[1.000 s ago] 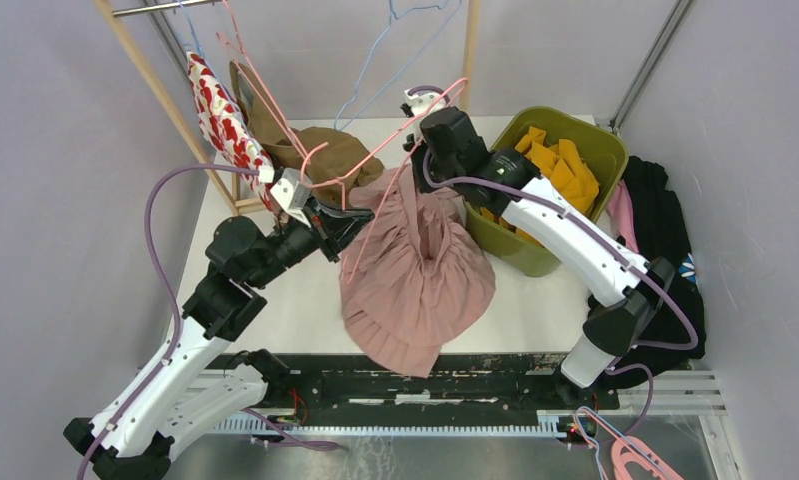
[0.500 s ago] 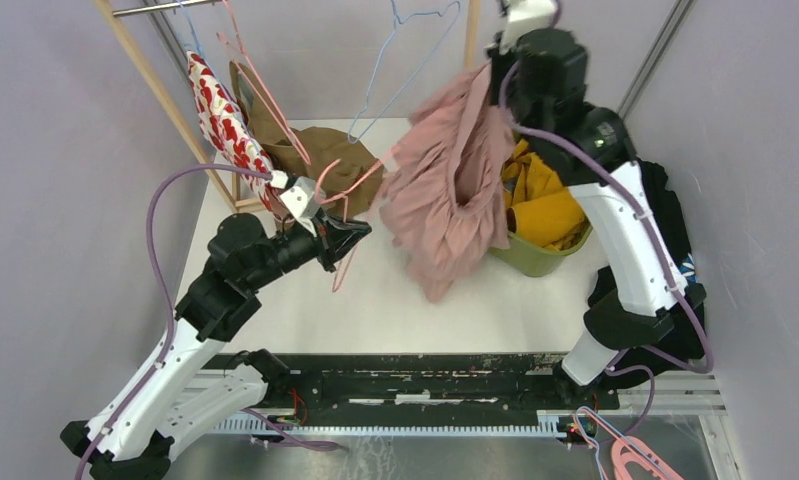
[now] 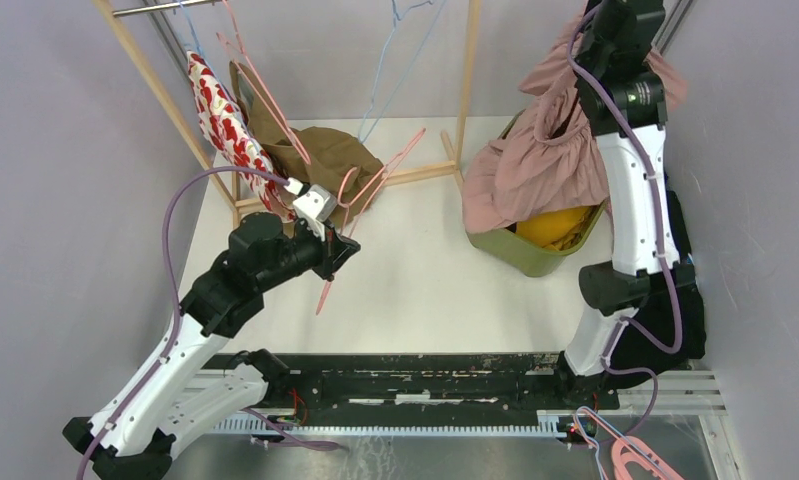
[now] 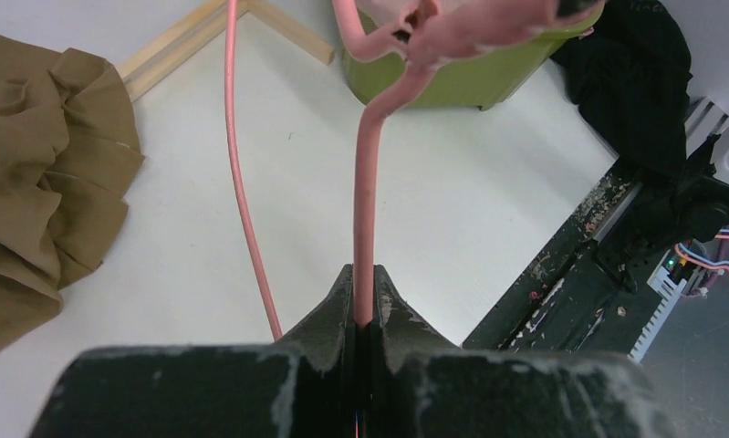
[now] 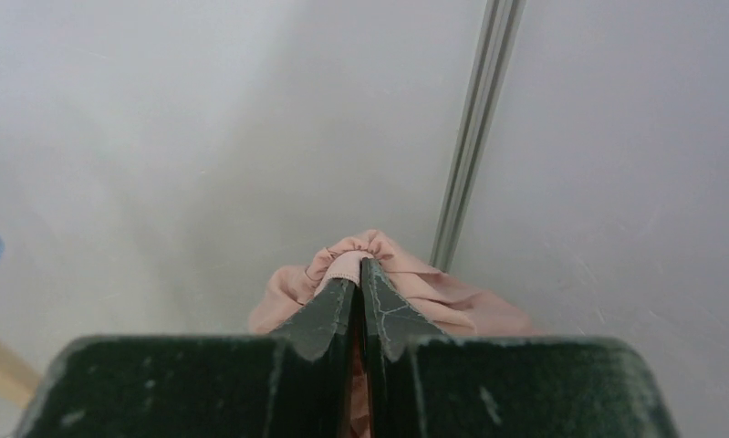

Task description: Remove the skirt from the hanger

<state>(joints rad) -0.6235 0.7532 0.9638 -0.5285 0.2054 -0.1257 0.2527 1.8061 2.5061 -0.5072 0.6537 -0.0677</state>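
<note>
White walls close in a pale table with a wooden rack at its back. The left gripper is clamped on the thin wire of the pink hanger and pins it low over the table, probably as an anchor so cloth can slide off it. The hanger is a smooth, bent rod with no fabric on it. The right gripper is pinched tight on a gathered edge of the skirt, raised high near the back wall so the cloth hangs free. The skirt is dusty pink, soft and pleated. Its hem drapes over the green bin, well apart from the hanger. The removal looks done, with only the drop left.
</note>
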